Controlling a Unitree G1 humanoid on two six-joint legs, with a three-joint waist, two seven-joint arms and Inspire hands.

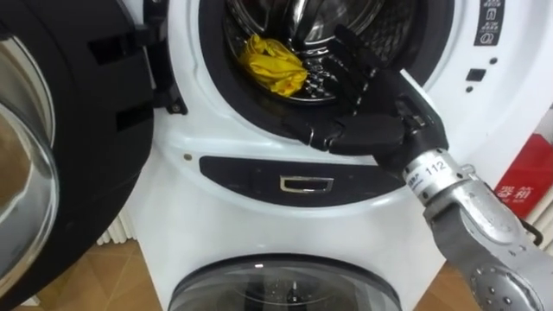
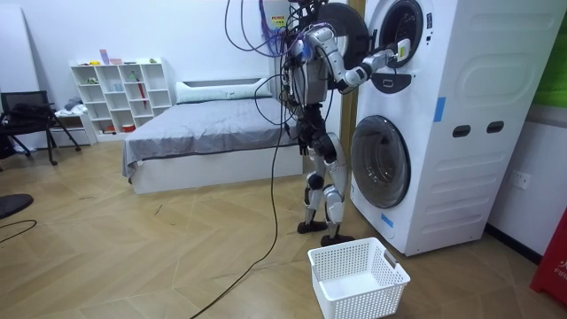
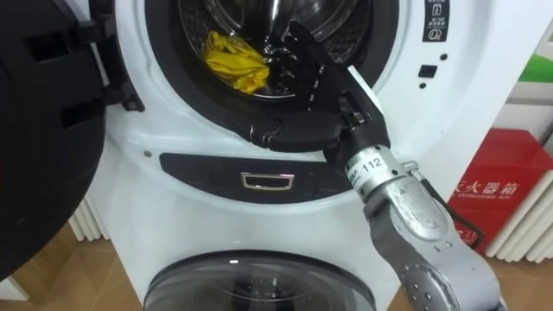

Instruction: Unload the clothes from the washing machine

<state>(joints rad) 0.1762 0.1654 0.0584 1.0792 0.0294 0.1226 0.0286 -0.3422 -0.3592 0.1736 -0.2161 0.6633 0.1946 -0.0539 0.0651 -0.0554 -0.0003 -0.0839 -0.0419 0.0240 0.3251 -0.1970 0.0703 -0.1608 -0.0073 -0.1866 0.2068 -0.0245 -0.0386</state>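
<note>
Your right hand (image 1: pixel 370 130) reaches into the drum (image 1: pixel 321 19) with fingers straight and wide, holding nothing, since the yellow cloth (image 1: pixel 272 65) lies just beside them. The door (image 1: pixel 78 130) hangs open at the left, clearing your way.

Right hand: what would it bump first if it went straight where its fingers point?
The black right hand would probably meet the shiny metal drum, just right of the crumpled yellow cloth; depth is unclear.
</note>
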